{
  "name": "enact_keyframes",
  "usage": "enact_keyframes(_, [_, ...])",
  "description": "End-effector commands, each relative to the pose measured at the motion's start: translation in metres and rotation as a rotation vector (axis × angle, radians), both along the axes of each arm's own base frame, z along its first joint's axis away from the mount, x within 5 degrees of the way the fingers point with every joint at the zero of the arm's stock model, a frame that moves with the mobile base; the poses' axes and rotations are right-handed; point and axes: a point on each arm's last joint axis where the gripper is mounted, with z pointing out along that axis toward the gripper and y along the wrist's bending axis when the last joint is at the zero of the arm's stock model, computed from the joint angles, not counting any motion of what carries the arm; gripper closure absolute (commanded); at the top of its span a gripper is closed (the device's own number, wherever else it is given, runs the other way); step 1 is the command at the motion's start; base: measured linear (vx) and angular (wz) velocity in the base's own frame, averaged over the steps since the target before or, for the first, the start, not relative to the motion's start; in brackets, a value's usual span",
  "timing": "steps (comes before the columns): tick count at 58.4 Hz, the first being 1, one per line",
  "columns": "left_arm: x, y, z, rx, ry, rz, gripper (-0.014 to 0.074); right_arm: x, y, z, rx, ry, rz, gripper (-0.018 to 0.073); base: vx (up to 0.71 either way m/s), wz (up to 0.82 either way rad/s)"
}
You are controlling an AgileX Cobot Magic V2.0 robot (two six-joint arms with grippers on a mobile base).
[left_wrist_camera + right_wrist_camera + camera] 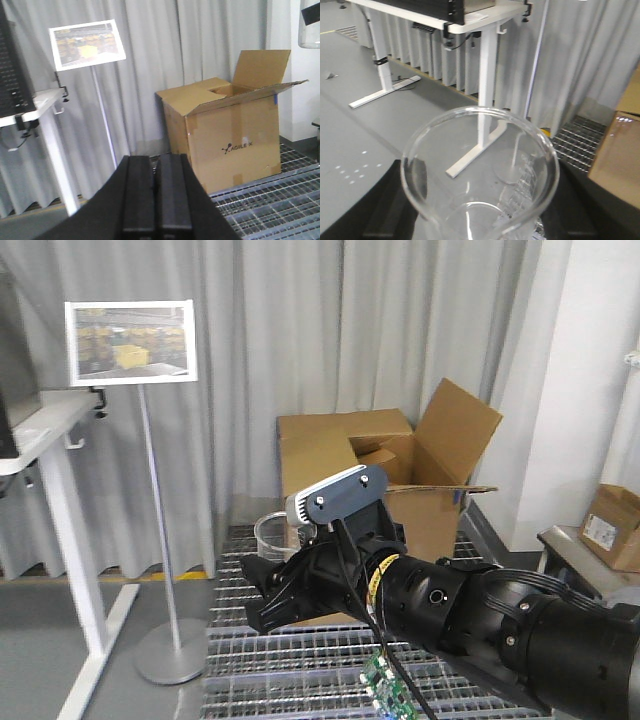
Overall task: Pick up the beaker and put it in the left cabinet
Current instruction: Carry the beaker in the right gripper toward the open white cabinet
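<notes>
The beaker [485, 185] is a clear glass cylinder with a pour spout and faint graduation marks. My right gripper [480, 215] is shut on it, one black finger on each side of the glass. In the front view the beaker [270, 532] sits upright in the right gripper [272, 585], held above a metal grating. The left wrist view catches the beaker [310, 25] at its top right corner. My left gripper [155, 165] is shut with nothing between its fingers. The left cabinet is out of view.
An open cardboard box [385, 480] stands on the metal floor grating [300, 660] behind the right arm. A sign on a thin pole [130, 340] and a white desk [50, 440] stand at the left. Grey curtains hang behind.
</notes>
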Motion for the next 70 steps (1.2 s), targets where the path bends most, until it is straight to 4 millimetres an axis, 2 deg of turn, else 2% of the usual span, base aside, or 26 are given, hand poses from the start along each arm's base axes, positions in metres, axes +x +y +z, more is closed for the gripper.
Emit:
enact_keyframes(1, [-0.0015, -0.0001, 0.0025, -0.015, -0.076, -0.004, 0.0595, -0.0067, -0.0018, 0.0353, 0.097, -0.103, 0.034, 0.0561, 0.38, -0.25])
enact_keyframes(25, [-0.0015, -0.0001, 0.0025, -0.015, -0.076, -0.004, 0.0595, -0.0066, -0.0019, 0.0350, 0.095, -0.101, 0.032, 0.0561, 0.29, -0.49])
enact_keyframes(70, [-0.0015, -0.0001, 0.0025, -0.015, -0.076, -0.004, 0.0595, -0.0067, -0.0018, 0.0352, 0.096, -0.102, 0.034, 0.0561, 0.20, -0.78])
